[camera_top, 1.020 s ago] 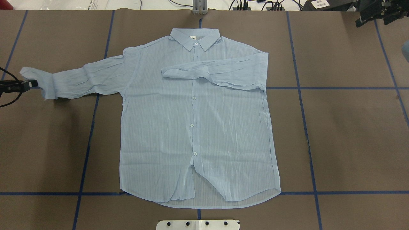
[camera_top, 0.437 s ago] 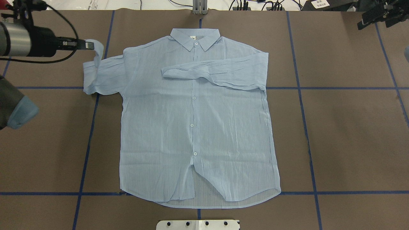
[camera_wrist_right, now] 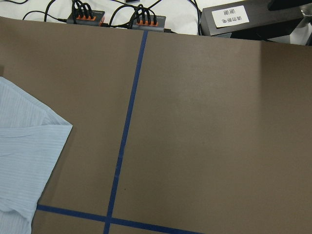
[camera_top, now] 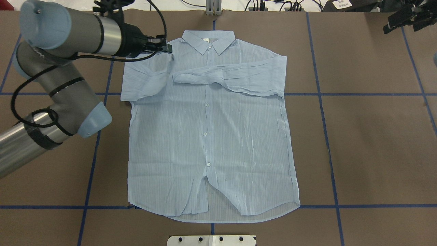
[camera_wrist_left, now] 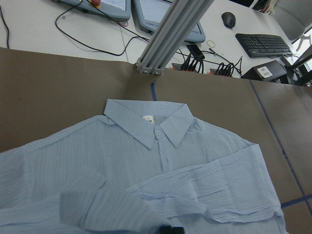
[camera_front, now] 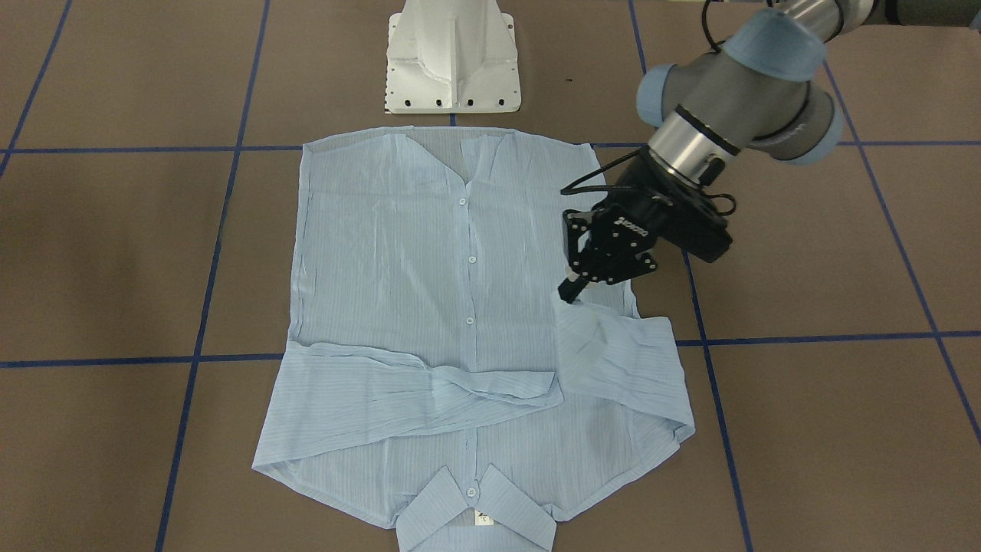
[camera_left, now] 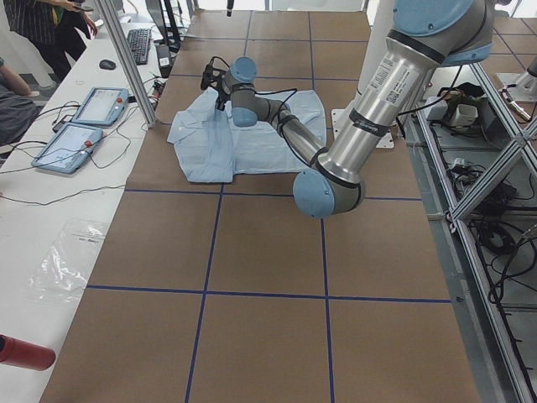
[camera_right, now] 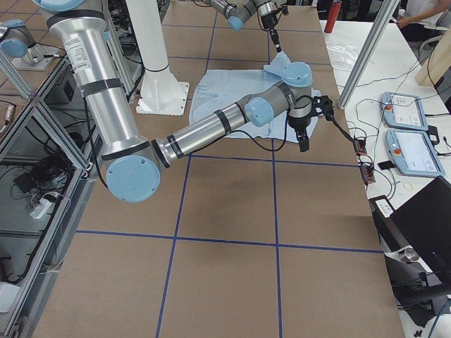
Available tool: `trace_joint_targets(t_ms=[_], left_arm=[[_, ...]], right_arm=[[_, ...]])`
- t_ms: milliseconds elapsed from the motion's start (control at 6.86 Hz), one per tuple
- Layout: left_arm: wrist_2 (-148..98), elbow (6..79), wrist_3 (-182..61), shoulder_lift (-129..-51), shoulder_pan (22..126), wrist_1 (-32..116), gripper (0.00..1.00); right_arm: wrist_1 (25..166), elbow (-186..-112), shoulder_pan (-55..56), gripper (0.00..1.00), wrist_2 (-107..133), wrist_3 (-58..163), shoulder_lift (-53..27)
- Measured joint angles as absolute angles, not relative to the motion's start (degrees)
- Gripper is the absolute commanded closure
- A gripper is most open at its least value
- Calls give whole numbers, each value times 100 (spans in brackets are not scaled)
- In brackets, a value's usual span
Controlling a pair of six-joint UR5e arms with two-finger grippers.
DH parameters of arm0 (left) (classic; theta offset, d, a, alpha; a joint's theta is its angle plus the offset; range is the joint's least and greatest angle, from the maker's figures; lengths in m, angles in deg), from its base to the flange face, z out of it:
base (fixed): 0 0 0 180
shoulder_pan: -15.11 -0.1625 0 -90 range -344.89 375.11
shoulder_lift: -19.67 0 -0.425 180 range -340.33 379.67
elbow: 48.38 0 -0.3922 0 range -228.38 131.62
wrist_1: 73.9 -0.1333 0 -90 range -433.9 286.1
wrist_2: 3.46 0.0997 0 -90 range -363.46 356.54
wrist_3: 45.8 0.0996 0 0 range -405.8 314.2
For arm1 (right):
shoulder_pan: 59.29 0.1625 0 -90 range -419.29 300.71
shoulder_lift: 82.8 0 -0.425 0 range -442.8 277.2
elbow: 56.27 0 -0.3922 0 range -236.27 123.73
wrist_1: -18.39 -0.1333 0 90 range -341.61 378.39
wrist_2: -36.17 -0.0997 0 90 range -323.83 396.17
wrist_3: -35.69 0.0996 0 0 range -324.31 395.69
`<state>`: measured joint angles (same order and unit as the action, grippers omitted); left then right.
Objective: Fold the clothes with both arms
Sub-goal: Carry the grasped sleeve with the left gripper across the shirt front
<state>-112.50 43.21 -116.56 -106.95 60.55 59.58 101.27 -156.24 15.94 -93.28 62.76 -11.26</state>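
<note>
We find left gripper (camera_top: 168, 48) clamped on end of left-side sleeve (camera_front: 613, 353), raised over shirt (camera_top: 211, 143) lying flat mid-tabletop (camera_top: 375, 136), collar toward far edge. We advise low, level carry; lay end beside folded sleeve (camera_top: 232, 77), unwrinkled. Right gripper (camera_top: 399, 20) at far right corner: wide open

My overhead cam sits behind the base (camera_top: 211, 240), looking forward and down; front-facing one looks steeply back at it. Both share the shirt (camera_top: 211, 136). Side cams stand far off at each counter (camera_left: 260, 277) end. Left wrist cam close over the collar (camera_wrist_left: 146, 124), right wrist over bare counter and a shirt corner
</note>
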Motion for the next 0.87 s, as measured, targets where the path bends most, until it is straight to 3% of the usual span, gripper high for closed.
trace_joint_targets(t_ms=[583,729,875], left_arm=[[-9818,3162,-11917,-11717,4855,5907,100],[-9522,2853,-11916,-11874,4568,5908,3],[-9320,2550,-11913,-12028,4325,5917,0]], right_arm=[[10129,-15613,1592,0,-9320,6291,-1096],[10131,-15602,1589,0,-9318,6293,-1096],[10130,-15591,1587,0,-9315,6296,-1093]])
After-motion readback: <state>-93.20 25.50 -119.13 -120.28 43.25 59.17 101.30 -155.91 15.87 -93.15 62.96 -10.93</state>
